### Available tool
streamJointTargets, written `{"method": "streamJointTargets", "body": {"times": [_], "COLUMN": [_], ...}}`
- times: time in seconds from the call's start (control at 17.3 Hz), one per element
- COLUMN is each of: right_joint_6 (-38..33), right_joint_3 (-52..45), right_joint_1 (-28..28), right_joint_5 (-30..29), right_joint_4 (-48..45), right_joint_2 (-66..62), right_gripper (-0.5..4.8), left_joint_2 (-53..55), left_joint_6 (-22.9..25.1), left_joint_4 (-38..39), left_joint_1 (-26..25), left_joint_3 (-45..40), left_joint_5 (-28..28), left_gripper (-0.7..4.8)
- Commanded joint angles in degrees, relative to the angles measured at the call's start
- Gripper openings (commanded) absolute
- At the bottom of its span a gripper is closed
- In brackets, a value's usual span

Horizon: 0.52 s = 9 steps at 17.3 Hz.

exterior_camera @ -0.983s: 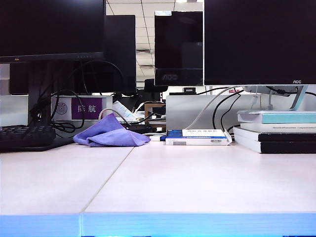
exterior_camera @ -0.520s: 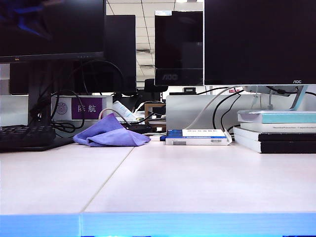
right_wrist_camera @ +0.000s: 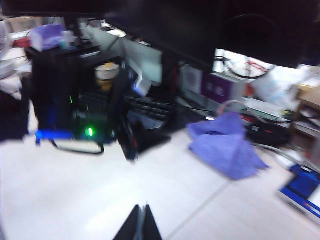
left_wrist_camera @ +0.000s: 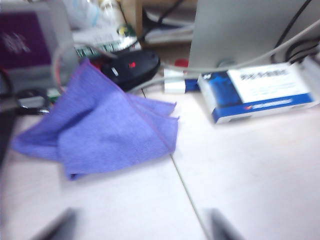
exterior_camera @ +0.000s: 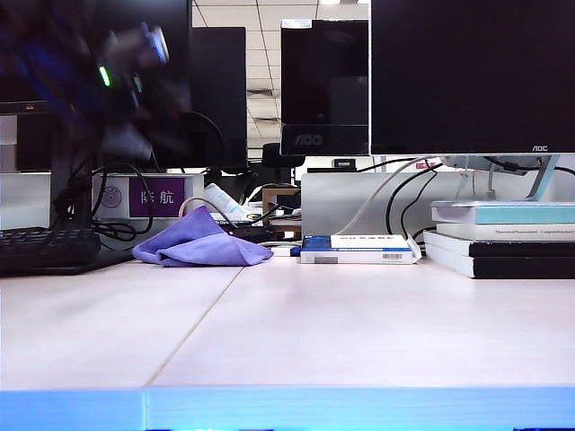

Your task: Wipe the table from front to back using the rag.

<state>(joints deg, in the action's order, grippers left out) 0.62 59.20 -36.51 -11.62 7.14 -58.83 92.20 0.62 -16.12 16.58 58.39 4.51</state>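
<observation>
Lying crumpled, the rag [exterior_camera: 201, 244] rests on the pale table [exterior_camera: 359, 332] below dark monitors [exterior_camera: 472, 76].

One purple rag [exterior_camera: 201, 244], one blue-and-white box [exterior_camera: 359, 249], one keyboard [exterior_camera: 47, 249] and four stacked books [exterior_camera: 503, 238] sit on a single worktop [exterior_camera: 359, 332] below four dark monitors [exterior_camera: 472, 76].
</observation>
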Motion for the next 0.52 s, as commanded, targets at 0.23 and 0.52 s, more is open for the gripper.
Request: {"method": "streamJointTargets", "body": {"times": [0.23,0.52], "right_joint_6": [0.04,0.02], "right_joint_3": [0.33,0.33], "right_joint_1": [-0.98,-1.25], "right_joint_5": [-0.22,-0.02], "right_joint_4": [-1.01,-0.96], "right_joint_2": [0.15,0.11], "right_gripper": [-0.01,-0.01], "left_joint_2": [18.53,36.15], "left_joint_6": [-0.44,-0.66], "left_joint_4": [-11.43,-10.73], "left_joint_1": [0.2,0.2], "left_joint_3": [10.64,31.17], "left_joint_5": [-3.23,-5.33], "left_gripper": [2.95,2.67]}}
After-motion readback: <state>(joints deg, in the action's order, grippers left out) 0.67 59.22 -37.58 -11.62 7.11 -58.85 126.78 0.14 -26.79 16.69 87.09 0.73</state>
